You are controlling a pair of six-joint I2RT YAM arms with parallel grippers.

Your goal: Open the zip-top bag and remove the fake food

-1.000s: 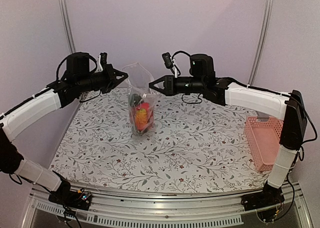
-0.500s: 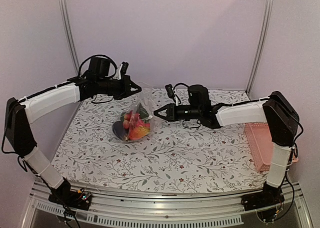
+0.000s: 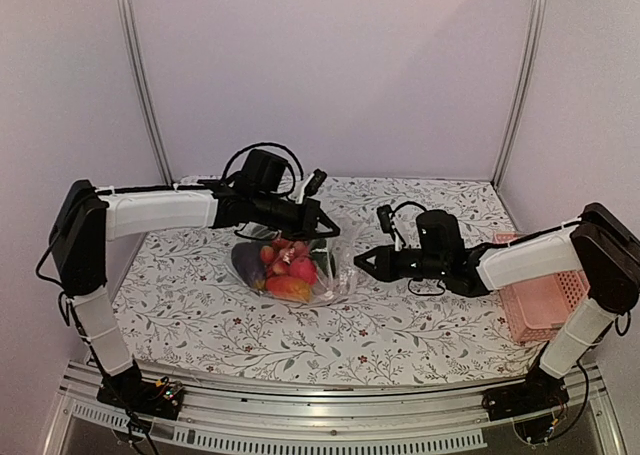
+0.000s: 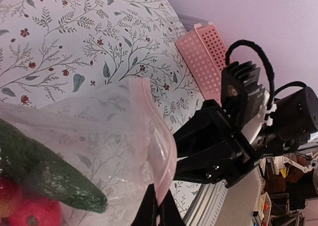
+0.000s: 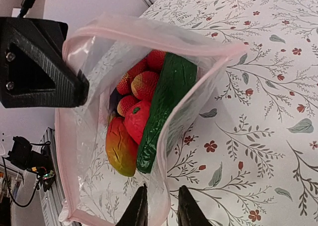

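The clear zip-top bag (image 3: 335,275) lies on the table with its mouth pulled open. Inside is the fake food (image 3: 288,270): a dark green cucumber (image 5: 164,107), red strawberries (image 5: 144,84), an orange-red mango (image 5: 119,146) and a dark purple piece (image 3: 245,263). My left gripper (image 3: 328,231) is shut on the bag's pink zip rim (image 4: 164,161), holding that side up. My right gripper (image 3: 360,264) is low at the bag's right side. Its fingers (image 5: 140,208) stand slightly apart, with the other rim's film slack between them.
A pink mesh basket (image 3: 545,285) sits at the table's right edge, beside the right arm's forearm. The floral tablecloth (image 3: 300,345) runs bare toward the near edge. Purple walls close the back and sides.
Both grippers came down and toward the near side. The bag went from hanging upright to lying on the table with its mouth spread. The right gripper's jaws parted.
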